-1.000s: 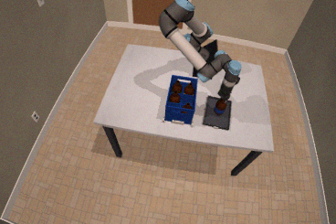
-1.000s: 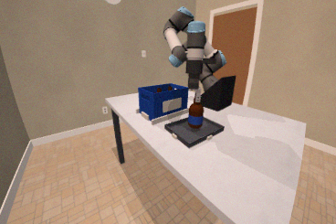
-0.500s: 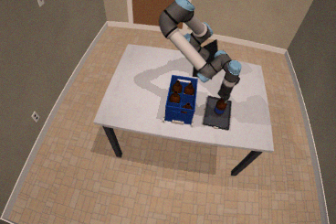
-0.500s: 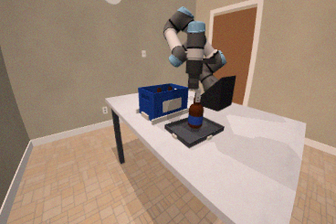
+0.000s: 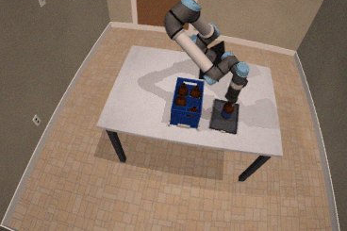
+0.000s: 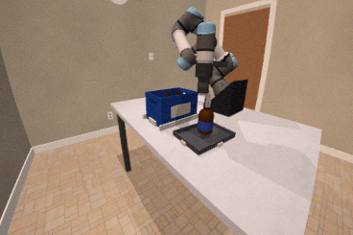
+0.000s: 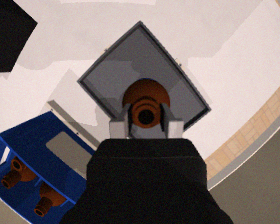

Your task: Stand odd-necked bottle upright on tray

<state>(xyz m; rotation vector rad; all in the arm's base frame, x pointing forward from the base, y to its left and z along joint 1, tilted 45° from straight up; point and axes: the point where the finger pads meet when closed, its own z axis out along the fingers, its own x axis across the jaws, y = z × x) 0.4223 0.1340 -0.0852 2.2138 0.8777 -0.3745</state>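
A brown bottle with a blue label point(image 5: 226, 112) point(image 6: 205, 126) point(image 7: 146, 92) is upright over the middle of the dark tray point(image 5: 217, 125) point(image 6: 191, 144) point(image 7: 141, 37). Its base is at or just above the tray floor; contact is hard to tell. My gripper point(image 5: 229, 102) point(image 6: 207, 105) point(image 7: 146, 112) points down and is shut on this bottle's neck, one finger on each side. The blue crate point(image 5: 184, 120) point(image 6: 161, 112) point(image 7: 31, 135) holds four brown bottles, upright in the top view. Only their tops show in the exterior view. Neck differences are too small to tell.
The crate stands beside the tray with a narrow gap, its walls rising beside the bottle. A black panel point(image 6: 231, 97) point(image 7: 11, 35) stands behind the tray near the arm's base. The white table point(image 5: 141, 84) point(image 6: 269, 162) carries them all.
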